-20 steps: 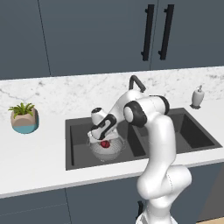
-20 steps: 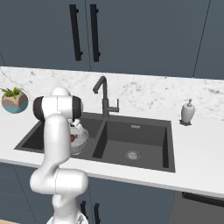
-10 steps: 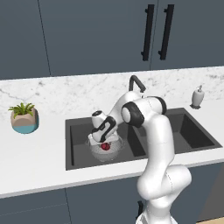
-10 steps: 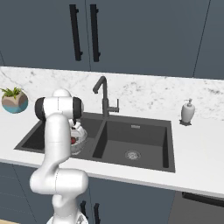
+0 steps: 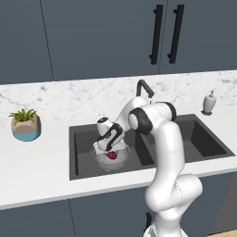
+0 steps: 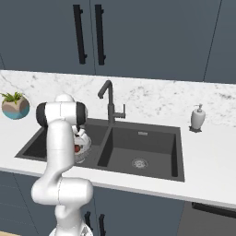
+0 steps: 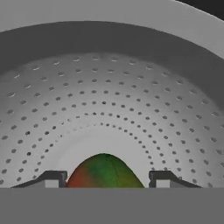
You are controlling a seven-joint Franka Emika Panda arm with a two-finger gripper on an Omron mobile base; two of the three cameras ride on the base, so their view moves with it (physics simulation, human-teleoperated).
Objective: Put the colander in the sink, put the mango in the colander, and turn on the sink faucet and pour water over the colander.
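Note:
The silver perforated colander (image 5: 123, 160) sits in the left basin of the dark sink (image 5: 82, 137). My gripper (image 5: 109, 149) reaches down into the bowl from the right and is shut on the mango (image 5: 111, 155), which rests low inside it. In the hand view the reddish-green mango (image 7: 104, 173) fills the space between my fingertips (image 7: 52, 179), with the colander wall (image 7: 109, 96) curving behind it. From the right the mango (image 6: 77, 148) shows as a red spot in the colander (image 6: 84, 155), partly behind my arm. The sink faucet (image 5: 143, 87) stands behind the divider, with no water running.
A potted plant (image 5: 25, 125) stands on the counter left of the sink. A white soap dispenser (image 5: 209, 102) sits at the back right. The larger right basin (image 6: 143, 152) holds nothing but its drain. Dark cabinets hang above the marble counter.
My hand has sunk a little deeper into the colander with the mango between its fingers. The colander has shifted slightly; nothing else has moved.

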